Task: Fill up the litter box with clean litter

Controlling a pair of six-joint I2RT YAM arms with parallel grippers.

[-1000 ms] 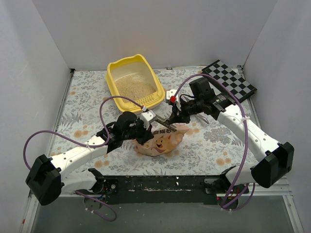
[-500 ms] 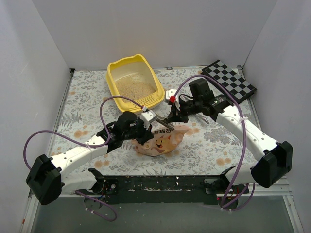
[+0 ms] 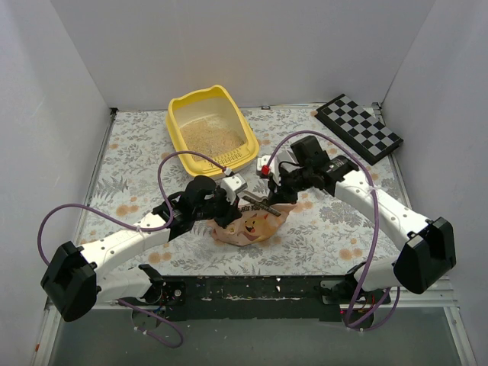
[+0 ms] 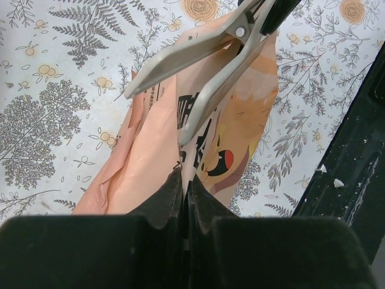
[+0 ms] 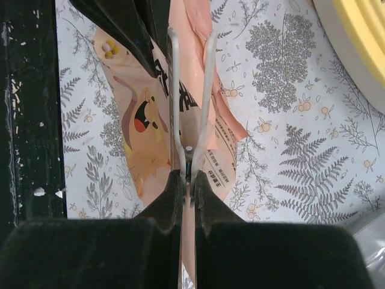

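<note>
The yellow litter box stands at the back of the table with pale clean litter spread over its floor; its rim shows at the right wrist view's corner. A crinkled orange-pink bag lies in front of it. My left gripper is shut on the bag's edge. My right gripper is shut on the tail of a silver two-armed metal tool, whose arms reach over the bag.
A black-and-white checkered board leans at the back right. The black base rail runs along the near edge, close to the bag. White walls enclose the table on three sides.
The right arm has lowered, bringing the metal tool down over the bag. The left arm and bag have stayed put.
</note>
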